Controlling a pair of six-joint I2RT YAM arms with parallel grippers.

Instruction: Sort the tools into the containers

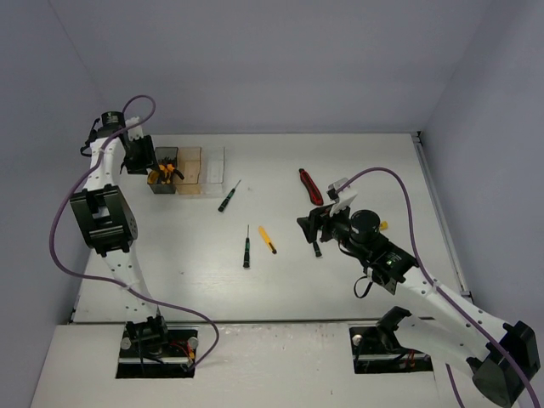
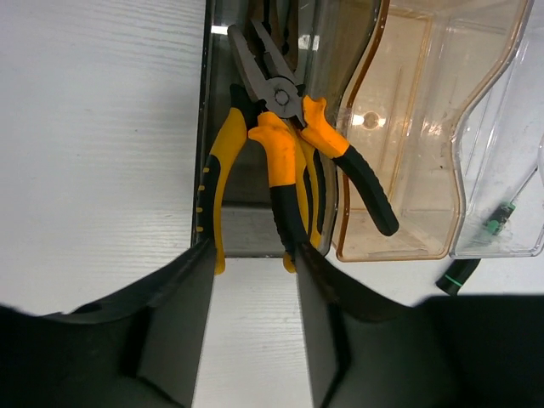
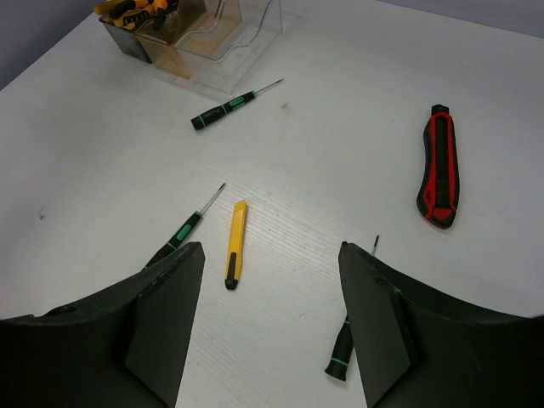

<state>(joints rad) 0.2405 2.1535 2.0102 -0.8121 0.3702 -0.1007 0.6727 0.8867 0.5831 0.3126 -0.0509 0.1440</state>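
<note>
Two pliers lie in the smoky dark grey container: a yellow-handled pair and an orange-handled pair whose one grip reaches over into the amber container. My left gripper is open just before their handle ends, nothing between its fingers. The clear container stands beside the amber one. On the table lie a yellow utility knife, a red-handled tool and three black-and-green screwdrivers. My right gripper hovers open above the table between the knife and the nearest screwdriver.
The containers stand in a row at the far left, near the back wall. One screwdriver lies just right of the clear container. The table's right edge runs behind the right arm.
</note>
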